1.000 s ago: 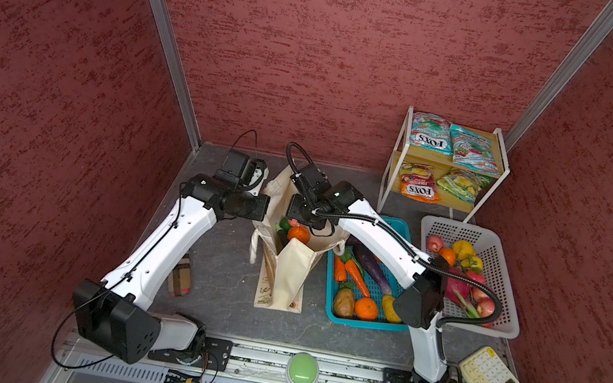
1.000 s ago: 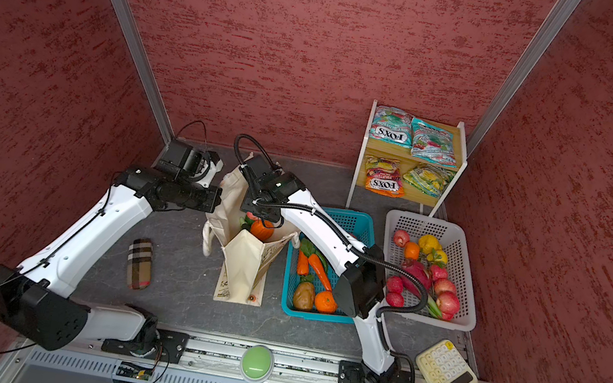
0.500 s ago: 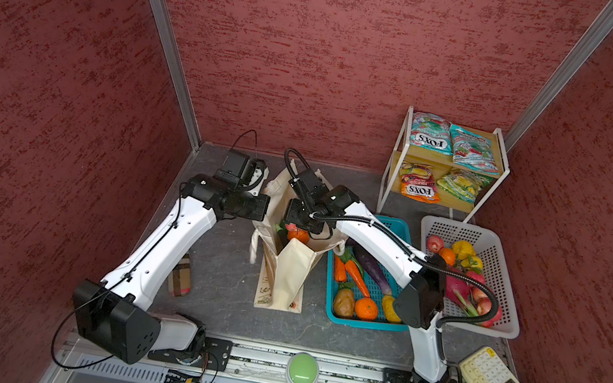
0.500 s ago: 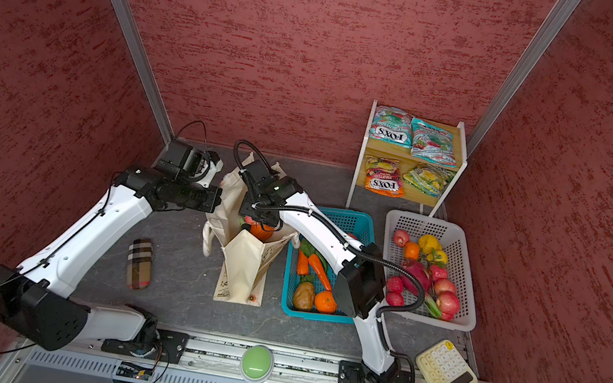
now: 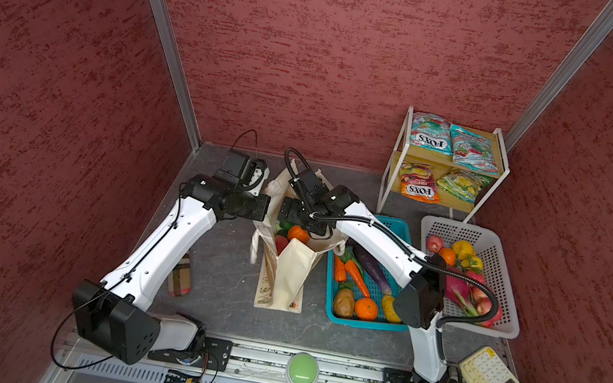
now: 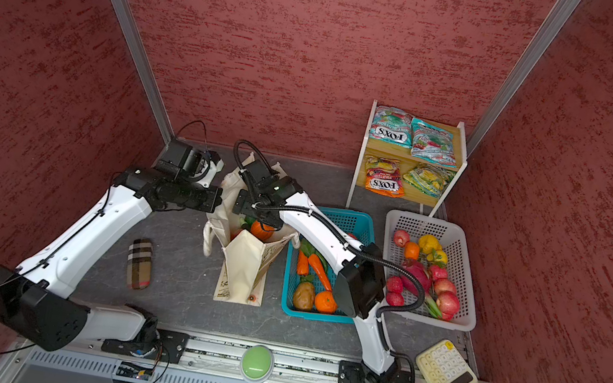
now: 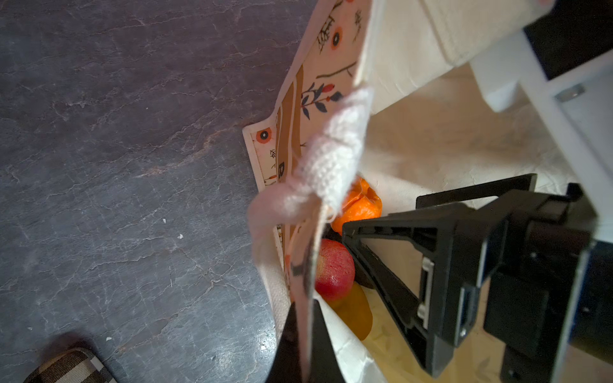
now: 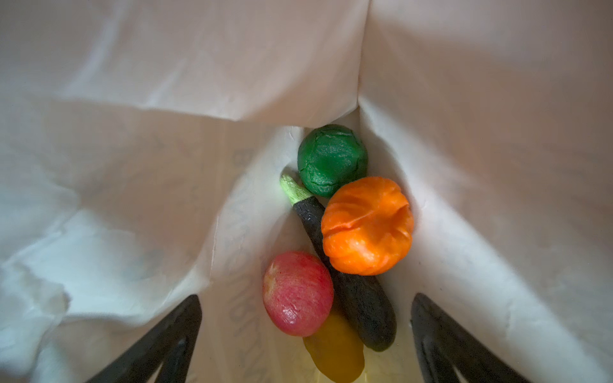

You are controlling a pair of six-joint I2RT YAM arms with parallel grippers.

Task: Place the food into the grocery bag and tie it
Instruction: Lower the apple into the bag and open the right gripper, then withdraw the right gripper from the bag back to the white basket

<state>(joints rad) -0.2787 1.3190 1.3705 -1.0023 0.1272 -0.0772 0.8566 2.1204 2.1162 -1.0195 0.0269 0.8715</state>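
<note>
Left gripper (image 7: 304, 310) pinched closed, right gripper (image 8: 306, 298) spread wide

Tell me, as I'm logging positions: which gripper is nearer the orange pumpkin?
Right. The right gripper hangs open over the orange pumpkin inside the grocery bag; the left gripper pinches its rim.

Overhead pair, wrist cameras close — sharing bag (image 7: 414, 139)
</note>
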